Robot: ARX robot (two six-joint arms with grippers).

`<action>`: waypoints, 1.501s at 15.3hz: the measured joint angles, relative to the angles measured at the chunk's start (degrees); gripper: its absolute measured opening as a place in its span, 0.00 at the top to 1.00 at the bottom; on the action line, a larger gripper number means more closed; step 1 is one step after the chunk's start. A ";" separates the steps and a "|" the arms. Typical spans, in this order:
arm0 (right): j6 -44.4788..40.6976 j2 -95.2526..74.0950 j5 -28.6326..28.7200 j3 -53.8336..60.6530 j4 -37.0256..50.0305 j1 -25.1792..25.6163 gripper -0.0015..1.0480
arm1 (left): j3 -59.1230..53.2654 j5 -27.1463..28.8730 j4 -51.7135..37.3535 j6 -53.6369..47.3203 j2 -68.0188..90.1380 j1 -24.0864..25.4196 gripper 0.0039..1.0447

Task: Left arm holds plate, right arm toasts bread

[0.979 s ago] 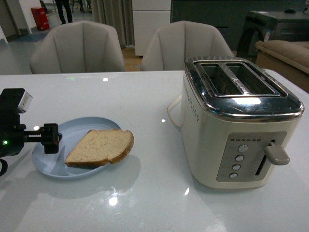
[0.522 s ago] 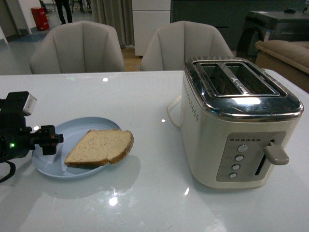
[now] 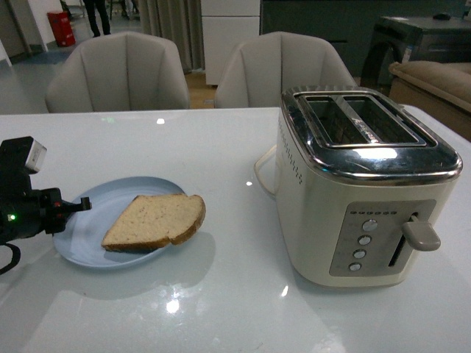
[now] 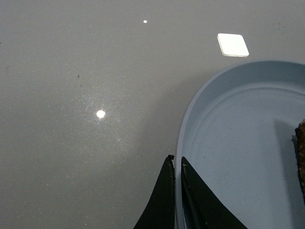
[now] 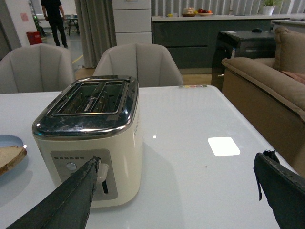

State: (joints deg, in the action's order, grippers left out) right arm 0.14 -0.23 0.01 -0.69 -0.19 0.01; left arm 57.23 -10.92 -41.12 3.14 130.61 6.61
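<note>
The left gripper (image 3: 73, 206) has turned and narrowed since half a second ago. Its jaws now pinch the rim of the plate (image 3: 88, 239) at the plate's left edge, and the left wrist view shows the two dark jaws pressed against either side of the rim (image 4: 175, 160). The plate and the bread (image 3: 156, 219) lying on it have shifted slightly right on the table (image 3: 221, 147). The toaster (image 3: 360, 184) has not moved and its lever is up. The right gripper (image 5: 177, 160) hangs spread wide, holding nothing, near the toaster's lever end.
</note>
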 joint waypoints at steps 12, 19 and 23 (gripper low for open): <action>0.00 0.00 0.00 0.00 0.00 0.00 0.06 | -5.11 -0.63 11.28 5.51 -13.14 2.51 0.98; 0.00 0.00 0.00 0.00 0.00 0.00 0.06 | -6.58 -0.31 23.21 9.70 -26.51 2.36 0.98; 0.00 0.00 0.00 0.00 0.00 0.00 0.06 | -7.87 1.92 33.94 12.61 -39.23 -4.20 0.98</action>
State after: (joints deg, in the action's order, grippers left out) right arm 0.14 -0.23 0.01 -0.69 -0.19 0.01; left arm 49.36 -8.99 -7.18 15.75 91.37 2.42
